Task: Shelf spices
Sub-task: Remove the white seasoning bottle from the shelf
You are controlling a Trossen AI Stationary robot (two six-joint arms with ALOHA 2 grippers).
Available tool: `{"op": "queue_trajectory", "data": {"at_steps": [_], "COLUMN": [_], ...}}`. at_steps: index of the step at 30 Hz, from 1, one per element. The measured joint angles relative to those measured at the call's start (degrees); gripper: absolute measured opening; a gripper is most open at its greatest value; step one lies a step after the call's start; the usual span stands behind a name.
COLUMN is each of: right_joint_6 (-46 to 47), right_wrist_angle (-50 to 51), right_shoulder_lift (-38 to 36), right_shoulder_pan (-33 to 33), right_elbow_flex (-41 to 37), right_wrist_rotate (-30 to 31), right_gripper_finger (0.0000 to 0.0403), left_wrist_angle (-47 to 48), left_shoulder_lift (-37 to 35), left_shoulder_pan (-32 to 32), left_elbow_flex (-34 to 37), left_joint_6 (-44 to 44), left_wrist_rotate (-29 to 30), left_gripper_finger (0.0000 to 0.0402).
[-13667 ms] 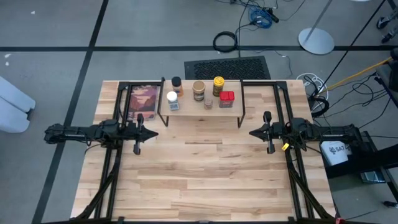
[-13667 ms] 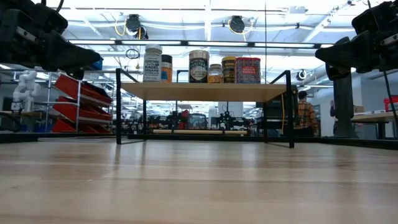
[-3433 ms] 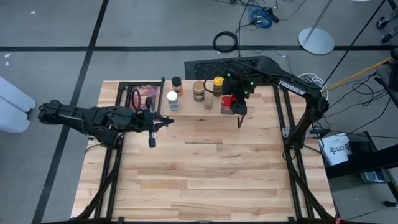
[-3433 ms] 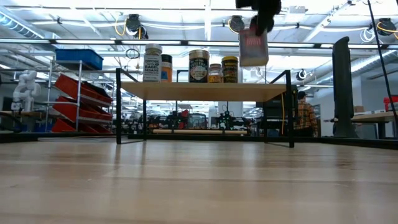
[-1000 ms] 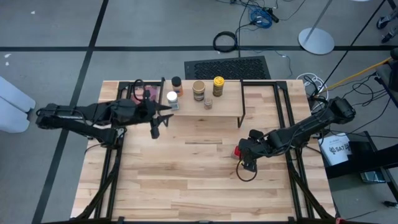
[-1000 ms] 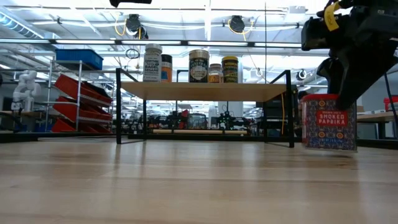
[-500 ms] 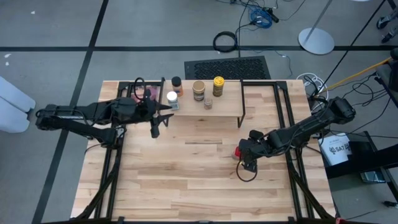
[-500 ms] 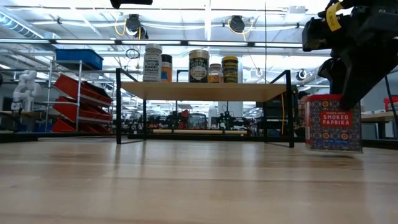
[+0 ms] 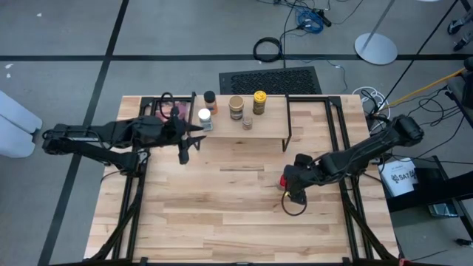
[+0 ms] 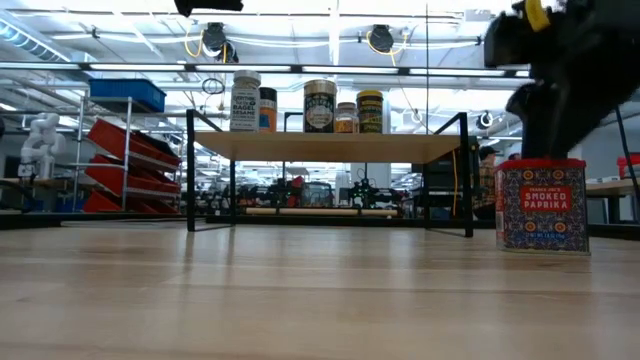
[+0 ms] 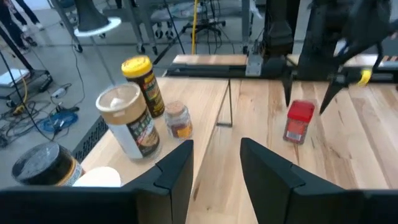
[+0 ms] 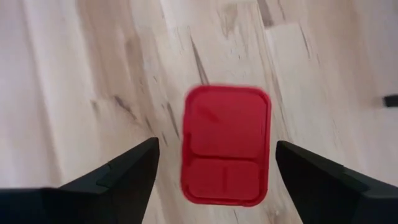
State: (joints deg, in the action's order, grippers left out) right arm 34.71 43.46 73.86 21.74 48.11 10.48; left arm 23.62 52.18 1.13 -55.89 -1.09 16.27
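Note:
The red box of smoked paprika stands upright on its base on the table, right of centre. My right gripper hangs over it, pointing down, open, a finger on either side of the red lid with wood showing in both gaps. The shelf at the far edge carries several spices: a tan jar, a yellow-lidded jar and a white-lidded one. My left gripper is open with nothing between its fingers, level by the shelf's left end.
A reddish picture in a black frame lies at the far left, partly under my left arm. The shelf's thin black legs stand on the table. Bare tabletop stretches across the near half.
My right gripper has opened and let go of the red box. The box, held slightly tilted a second ago, now stands upright on the table by itself.

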Motion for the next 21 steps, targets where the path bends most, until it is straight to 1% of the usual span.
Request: {"op": "queue_trajectory", "data": {"at_steps": [5,10,12,16,19,21], "right_joint_6": [-0.4,-1.0,-1.6,-4.4,-7.2,-8.8], "right_wrist_angle": [0.7,3.5,3.6,3.6,3.7,3.5], "right_shoulder_lift": [-2.0,-3.0,-3.4,-4.0,-4.5,-4.6], "right_shoulder_pan": [0.0,0.0,0.0,0.0,-0.2,-0.4], "right_elbow_flex": [3.4,6.8,7.9,10.2,12.4,14.2], "right_wrist_rotate": [0.1,0.9,2.7,6.6,9.9,11.7], "right_gripper_finger": [0.0311,0.0311,0.0311,0.0311,0.0311,0.0311], "left_wrist_angle": [7.4,13.4,16.0,17.4,18.2,18.4], "left_shoulder_lift": [0.0,0.2,0.6,1.8,3.2,4.1], "left_shoulder_pan": [-0.6,-4.1,-6.6,-11.6,-14.3,-15.8], "left_elbow_flex": [-4.3,-9.4,-10.8,-11.7,-11.7,-11.7], "left_joint_6": [2.2,-0.1,-1.3,-3.1,-4.3,-4.9], "left_wrist_rotate": [-0.1,0.0,-2.1,-8.0,-8.8,-8.8], "left_gripper_finger": [0.0141,0.0146,0.0161,0.0214,0.0245,0.0256]}}
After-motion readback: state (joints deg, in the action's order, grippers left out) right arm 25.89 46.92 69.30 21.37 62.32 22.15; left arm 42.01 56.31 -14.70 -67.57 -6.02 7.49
